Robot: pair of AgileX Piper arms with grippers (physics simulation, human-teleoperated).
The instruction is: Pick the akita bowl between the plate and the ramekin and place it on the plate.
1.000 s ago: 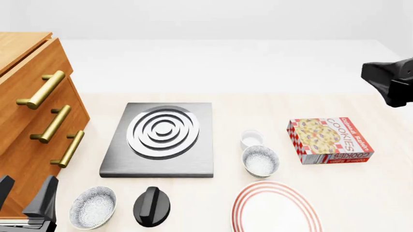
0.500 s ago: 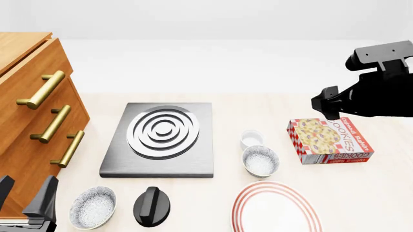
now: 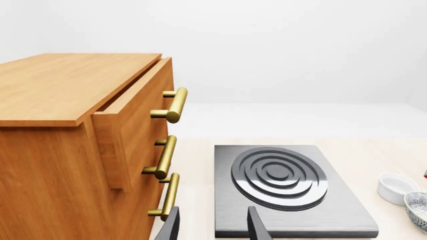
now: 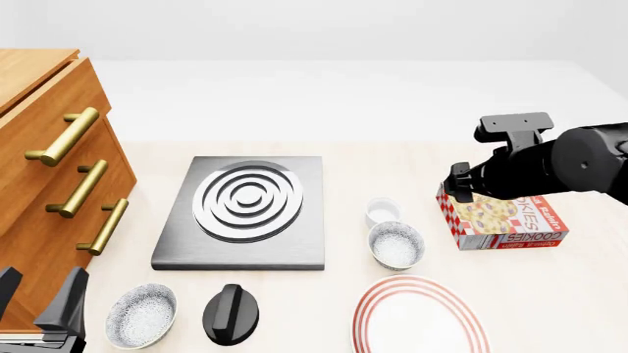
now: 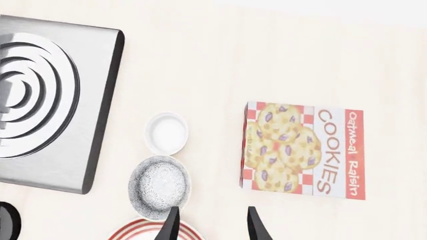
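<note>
The akita bowl (image 4: 395, 244), speckled grey inside, sits between the small white ramekin (image 4: 382, 212) behind it and the red-ringed plate (image 4: 420, 316) in front. My right gripper (image 4: 459, 190) hangs open over the left edge of the cookie box, right of and above the bowl. In the right wrist view I see the akita bowl (image 5: 159, 186), the ramekin (image 5: 167, 133) and the plate's rim (image 5: 153, 231). My left gripper (image 4: 37, 294) rests open and holding nothing at the near left corner.
A second speckled bowl (image 4: 141, 315) and a black knob (image 4: 232, 314) lie near the front left. A grey hob plate (image 4: 243, 209) sits mid-table. A cookie box (image 4: 502, 213) lies right of the ramekin. A wooden drawer cabinet (image 4: 49, 176) fills the left side.
My right arm has swung in from the far right edge, leftward and down, and now hovers over the cookie box. The left arm and the dishes have not moved.
</note>
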